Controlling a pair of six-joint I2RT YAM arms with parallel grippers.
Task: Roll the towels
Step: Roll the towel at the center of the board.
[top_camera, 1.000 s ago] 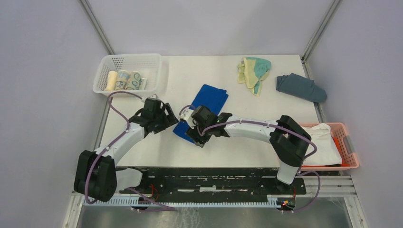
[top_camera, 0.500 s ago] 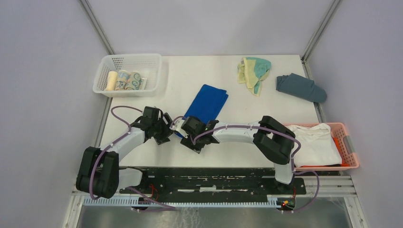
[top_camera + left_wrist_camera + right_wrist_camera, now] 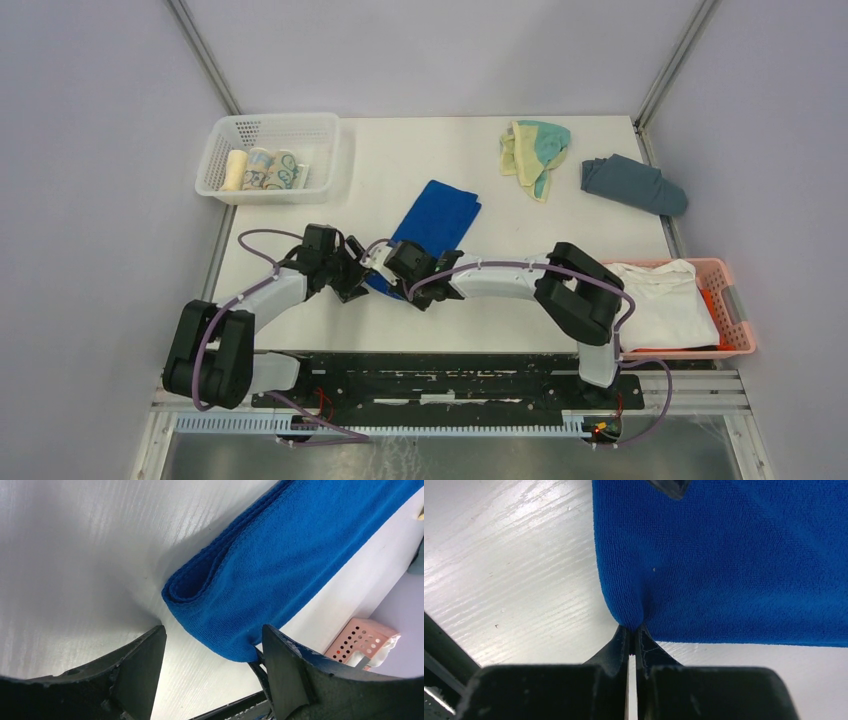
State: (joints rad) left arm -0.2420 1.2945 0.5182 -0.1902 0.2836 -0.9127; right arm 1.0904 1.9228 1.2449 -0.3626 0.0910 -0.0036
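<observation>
Pinching the near corner of the solid royal blue cloth towel [image 3: 438, 218], the right gripper [image 3: 631, 630] has its two dark fingers pressed together, with a small pucker of blue terry caught between the tips. This towel lies folded into a long strip near the middle of the white table [image 3: 300, 320], running diagonally from the near left to the far right. Its near end sits between the two wrists.

The left gripper [image 3: 212, 632] is spread wide and grips nothing. The folded near end of the blue towel, its layers showing as a curled edge, lies on the table in the gap between the two fingers, and its corner reaches up against one of them.

The pale yellow cloth towel with teal-green patches [image 3: 535, 150] lies crumpled at the far side of the table, right of centre and well apart from both arms. Just to its right is a dull slate grey-blue cloth [image 3: 632, 183]. A white plastic mesh basket [image 3: 215, 150] at the far left holds a few rolled cloths, and a pink plastic basket [image 3: 735, 320] at the near right holds a plain white cloth [image 3: 655, 300].
</observation>
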